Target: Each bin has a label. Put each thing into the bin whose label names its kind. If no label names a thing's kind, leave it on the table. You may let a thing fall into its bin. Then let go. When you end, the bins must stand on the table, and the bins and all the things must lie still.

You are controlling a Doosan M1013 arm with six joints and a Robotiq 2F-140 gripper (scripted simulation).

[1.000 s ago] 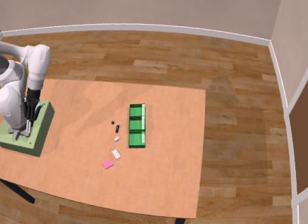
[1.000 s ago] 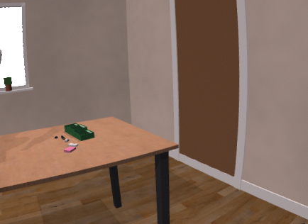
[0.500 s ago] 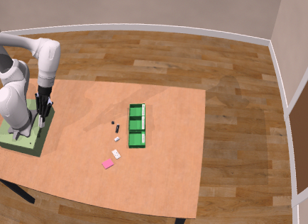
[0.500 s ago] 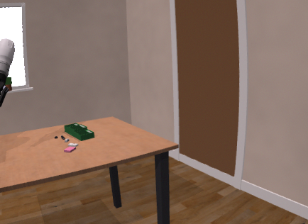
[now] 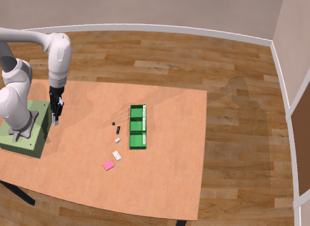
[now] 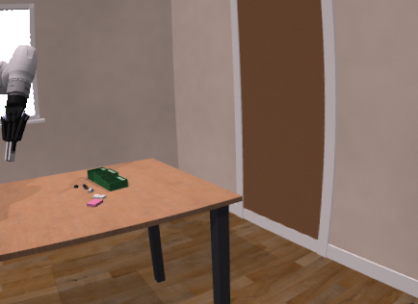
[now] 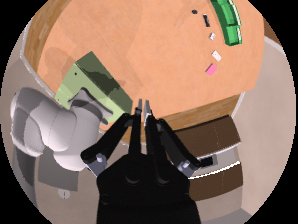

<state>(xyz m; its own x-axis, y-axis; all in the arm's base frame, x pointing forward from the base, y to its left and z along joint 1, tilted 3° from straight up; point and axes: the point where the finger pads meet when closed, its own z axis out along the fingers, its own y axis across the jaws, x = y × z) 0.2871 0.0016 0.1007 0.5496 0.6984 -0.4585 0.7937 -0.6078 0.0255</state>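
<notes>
My gripper [image 5: 55, 122] [image 6: 10, 159] [image 7: 142, 104] is shut and empty, high up beside the robot's base, far left of the things. Three green bins stand joined in a row: the back bin [image 5: 136, 112], the middle bin [image 5: 136, 126] and the front bin [image 5: 136, 140]. Their white labels are too small to read. Left of them on the table lie a small dark thing [image 5: 113, 124] [image 7: 194, 11], a black oblong thing [image 5: 118, 129] [image 7: 206, 20], a small white thing [image 5: 117, 140] [image 7: 212, 36], a white card-like thing [image 5: 116, 155] [image 7: 216, 55] and a pink flat thing [image 5: 108, 165] [image 6: 94, 203] [image 7: 211, 69].
The green base block [image 5: 25, 146] [image 7: 95, 75] carries the arm at the table's left end. The wooden table [image 5: 171, 172] [image 6: 159, 197] has its right edge beyond the bins. A wall stands behind the table.
</notes>
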